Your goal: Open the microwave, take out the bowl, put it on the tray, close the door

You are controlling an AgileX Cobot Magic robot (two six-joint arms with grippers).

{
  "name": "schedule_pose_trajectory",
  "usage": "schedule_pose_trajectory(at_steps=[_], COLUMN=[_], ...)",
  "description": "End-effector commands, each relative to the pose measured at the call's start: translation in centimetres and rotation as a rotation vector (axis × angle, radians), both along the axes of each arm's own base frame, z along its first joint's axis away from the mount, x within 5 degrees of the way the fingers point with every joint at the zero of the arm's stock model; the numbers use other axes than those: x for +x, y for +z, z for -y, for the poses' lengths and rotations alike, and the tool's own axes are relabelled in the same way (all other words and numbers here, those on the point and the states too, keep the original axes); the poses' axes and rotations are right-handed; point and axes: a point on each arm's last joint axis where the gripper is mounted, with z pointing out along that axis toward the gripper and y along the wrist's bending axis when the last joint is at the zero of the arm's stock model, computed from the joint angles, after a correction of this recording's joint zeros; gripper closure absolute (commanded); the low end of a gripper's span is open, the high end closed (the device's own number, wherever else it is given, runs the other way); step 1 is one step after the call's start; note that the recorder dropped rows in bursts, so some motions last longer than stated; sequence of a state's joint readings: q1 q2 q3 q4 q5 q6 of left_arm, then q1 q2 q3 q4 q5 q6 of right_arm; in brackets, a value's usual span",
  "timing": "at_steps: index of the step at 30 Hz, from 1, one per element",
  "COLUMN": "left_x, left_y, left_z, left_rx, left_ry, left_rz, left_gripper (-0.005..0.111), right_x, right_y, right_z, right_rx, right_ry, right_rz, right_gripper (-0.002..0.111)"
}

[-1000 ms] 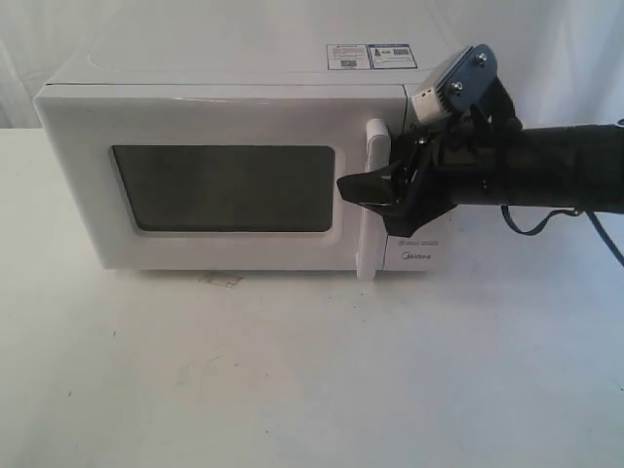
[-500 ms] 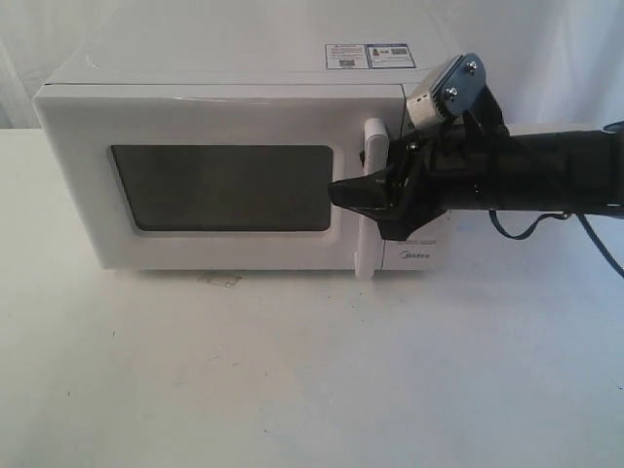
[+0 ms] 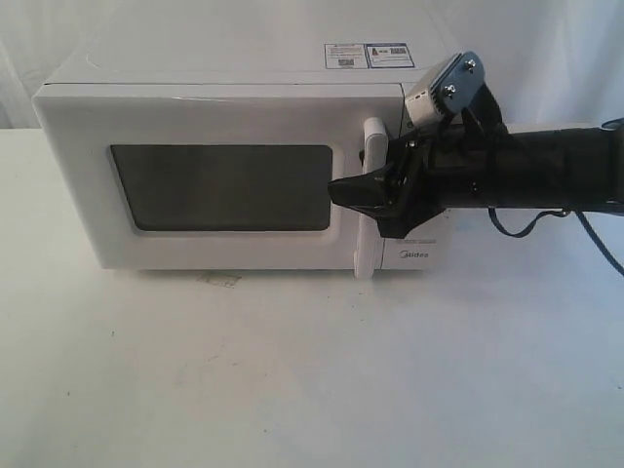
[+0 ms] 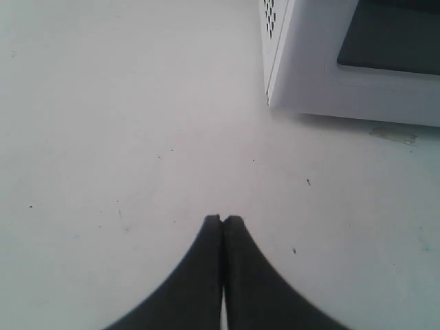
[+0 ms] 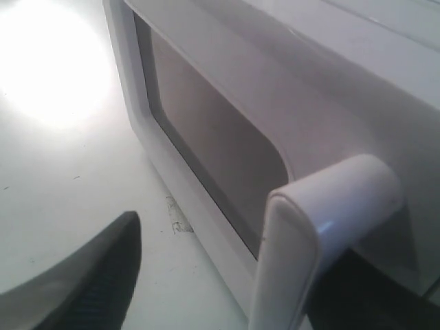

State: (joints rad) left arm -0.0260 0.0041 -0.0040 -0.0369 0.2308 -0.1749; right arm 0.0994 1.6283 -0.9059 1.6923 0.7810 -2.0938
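Exterior view
- Microwave (image 3: pixel 234 107): white, boxy, standing on the white table (image 3: pixel 312 380), towards the rear and left of centre.
- Door (image 3: pixel 88 175): shut, flush with the front; its dark window (image 3: pixel 222 187) does not show what lies inside.
- Handle (image 3: pixel 369 244): tall white bar at the door's right edge, upright.
- Right gripper (image 3: pixel 356 190): reaches in from the right on a black arm (image 3: pixel 546 168), level with the middle of the handle. One black finger (image 3: pixel 351 188) lies across the front of the bar; the other is hidden.
- Top panel: two stickers (image 3: pixel 370 56) near the front right.
- Logo (image 3: pixel 416 255): "Midea", low on the control panel, just below the gripper.
- Table mark (image 3: pixel 219 280): a pale patch just before the microwave's front edge.

Left wrist view
- Left gripper (image 4: pixel 222 221): jaws pressed together, nothing between them, high over bare table (image 4: pixel 103 103).
- Microwave (image 4: pixel 309 82): a lower front corner only, with vent holes (image 4: pixel 270 14) on its side; well apart from the gripper.

Right wrist view
- Handle (image 5: pixel 323 227): close up, standing between the jaws.
- Right gripper (image 5: pixel 237 240): jaws spread. The near finger (image 5: pixel 103 275) is clear of the bar; the far one shows as a dark shape behind it, contact not discernible.
- Door (image 5: pixel 206 41): closed against the body.
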Motion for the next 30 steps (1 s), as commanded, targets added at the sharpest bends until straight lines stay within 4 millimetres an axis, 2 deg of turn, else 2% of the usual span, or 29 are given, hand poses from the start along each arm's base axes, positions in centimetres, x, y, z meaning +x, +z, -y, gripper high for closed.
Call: schedule_pose_trajectory(at_steps=[1,7,9,12,15,16,18,22,24,26,30], left_x=[0.0,0.0,0.0,0.0,0.0,0.0,0.0,0.0,0.0,0.0,0.0], left_y=[-0.1,-0.1,-0.1,-0.1,-0.1,-0.1,-0.1,-0.1,-0.1,-0.1,-0.1], left_z=[0.0,0.0,0.0,0.0,0.0,0.0,0.0,0.0,0.0,0.0,0.0], left_rx=[-0.004,-0.004,-0.004,-0.004,-0.004,-0.004,-0.004,-0.004,-0.004,-0.004,-0.004], left_ry=[0.003,0.003,0.003,0.003,0.003,0.003,0.003,0.003,0.003,0.003,0.003], left_rz=[0.0,0.0,0.0,0.0,0.0,0.0,0.0,0.0,0.0,0.0,0.0], left_gripper=[0.107,0.107,0.107,0.107,0.107,0.107,0.107,0.107,0.107,0.107,0.107], right_x=[1.6,1.6,1.6,1.7,1.9,2.1,2.3,2.4,2.4,2.5,2.5], right_y=[0.6,0.7,0.8,1.0,1.4,1.6,1.8,2.1,2.1,2.0,2.1], right_z=[0.4,0.4,0.6,1.0,1.3,1.6,1.8,1.8,1.8,1.9,1.8], right_rx=[0.01,0.003,-0.015,-0.041,-0.039,-0.022,-0.016,-0.002,0.003,-0.004,0.005], right_ry=[-0.067,-0.07,-0.096,-0.134,-0.194,-0.239,-0.273,-0.284,-0.287,-0.306,-0.298], right_rz=[0.028,0.033,0.037,0.045,0.027,0.0,-0.014,-0.02,-0.023,-0.028,-0.03], right_gripper=[0.108,0.108,0.103,0.085,0.061,0.049,0.047,0.048,0.055,0.068,0.104])
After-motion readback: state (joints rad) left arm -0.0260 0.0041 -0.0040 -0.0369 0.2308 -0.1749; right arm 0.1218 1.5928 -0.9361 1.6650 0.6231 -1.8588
